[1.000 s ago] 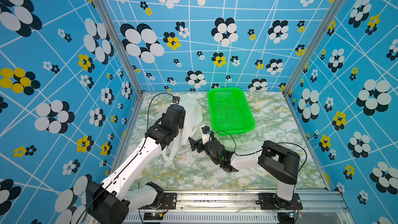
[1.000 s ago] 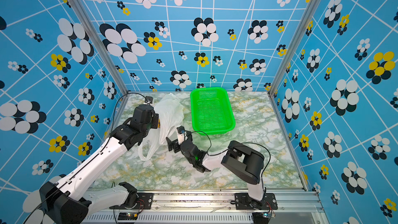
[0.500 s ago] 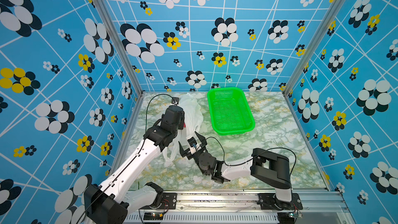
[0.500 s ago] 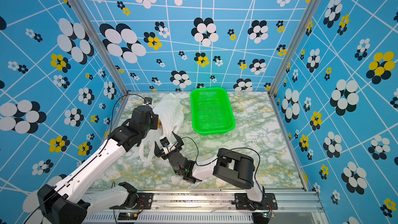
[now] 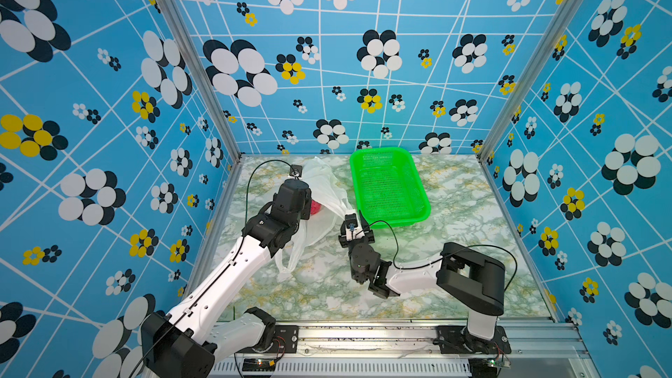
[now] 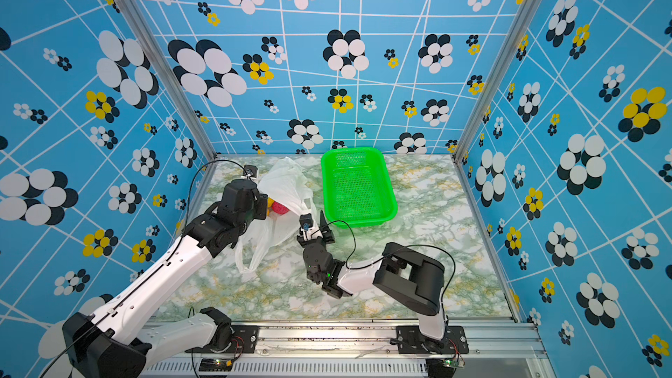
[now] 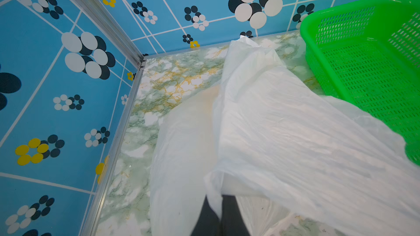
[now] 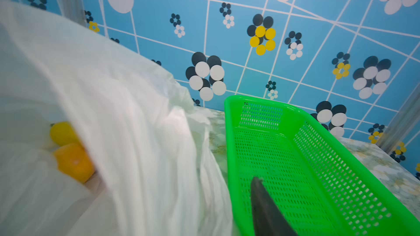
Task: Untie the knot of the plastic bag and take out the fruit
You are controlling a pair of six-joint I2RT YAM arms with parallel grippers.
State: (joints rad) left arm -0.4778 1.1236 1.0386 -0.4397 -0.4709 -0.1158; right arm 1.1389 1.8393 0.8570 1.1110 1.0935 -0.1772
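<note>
The white plastic bag [image 5: 323, 183] [image 6: 287, 183] lies at the back left, next to the green basket. Its mouth is pulled wide. Fruit shows inside: a red bumpy one [image 5: 315, 208] [image 6: 279, 208], plus a yellow one [image 8: 62, 132] and an orange one [image 8: 73, 162]. No knot shows in any view. My left gripper [image 7: 220, 197] is shut on a fold of the bag film. My right gripper [image 5: 354, 218] is at the bag's edge nearest the basket. One dark finger [image 8: 261, 200] stands well off centre, the other is hidden under film, and the jaws stand apart.
The green mesh basket [image 5: 380, 150] [image 6: 352, 150] [image 8: 228, 132] stands at the back middle, close to my right gripper. A loose bag handle loop [image 5: 291, 260] trails toward the front. The left wall [image 7: 68, 87] is near the bag.
My right gripper swung back from the bag's near side toward the basket corner, and its jaws narrowed over the bag's edge. The bag mouth is stretched wider. The left arm barely moved.
</note>
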